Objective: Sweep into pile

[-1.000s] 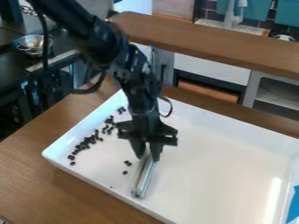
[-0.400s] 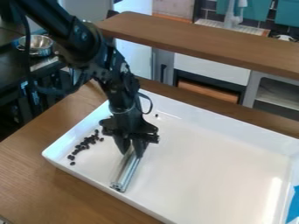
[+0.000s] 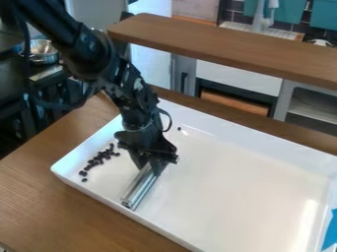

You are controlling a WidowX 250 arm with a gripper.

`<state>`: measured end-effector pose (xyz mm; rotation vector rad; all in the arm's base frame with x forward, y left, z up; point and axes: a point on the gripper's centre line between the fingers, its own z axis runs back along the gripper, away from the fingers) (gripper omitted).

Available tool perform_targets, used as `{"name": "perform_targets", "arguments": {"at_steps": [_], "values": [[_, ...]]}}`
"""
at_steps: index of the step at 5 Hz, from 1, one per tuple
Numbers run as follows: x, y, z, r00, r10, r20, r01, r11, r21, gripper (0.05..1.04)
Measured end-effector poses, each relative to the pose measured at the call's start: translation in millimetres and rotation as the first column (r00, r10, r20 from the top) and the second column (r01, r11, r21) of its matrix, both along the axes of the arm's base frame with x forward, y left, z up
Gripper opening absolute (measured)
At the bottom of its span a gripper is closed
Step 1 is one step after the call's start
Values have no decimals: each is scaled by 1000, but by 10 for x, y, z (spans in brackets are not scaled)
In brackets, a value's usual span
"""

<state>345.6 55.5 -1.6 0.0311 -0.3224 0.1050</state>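
Since the first frame, we have carried the metal bar (image 3: 140,188) across the white tray (image 3: 237,172) towards its left end, and the few beans that sat beside it are gone from that spot. The loose trail of dark beans (image 3: 100,158) now shows only as a short slanting band near the left corner, with the arm over the place where the rest lay, so we cannot judge how far along the sweep is. The tray itself has slid slightly too (our pushing, perhaps).

The gripper (image 3: 150,169) is clenched on the bar's upper end, and the bar slants down to the tray's near wall, just to the right of the band. One stray bean (image 3: 179,128) lies well apart, near the back wall, behind the gripper and a little to its right. We would likely have to lift the bar and come round to fetch it.

The tray sits on a wooden table (image 3: 39,211), with a raised wooden shelf (image 3: 223,47) beyond and a metal bowl (image 3: 43,51) off to the left. The arm hides part of the tray's back left, so we cannot tell whether beans lie there.
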Motion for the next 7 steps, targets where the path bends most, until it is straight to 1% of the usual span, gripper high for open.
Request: {"name": "perform_targets", "arguments": {"at_steps": [1, 2, 3, 4, 5, 6, 7], "values": [[16, 374, -8, 1000, 6, 24, -7, 999, 51, 352], [-15, 628, 3, 999, -25, -23, 27, 995, 99, 352], [-7, 804, 39, 998, -16, -66, 24, 993, 117, 352], [-22, 687, 47, 996, -4, -90, 7, 1000, 25, 352], [81, 334, 106, 997, -2, -77, -9, 990, -140, 352], [291, -131, 268, 998, -42, -50, 28, 967, -252, 352], [444, -374, 399, 998, -62, -23, 54, 960, -275, 352]]}}
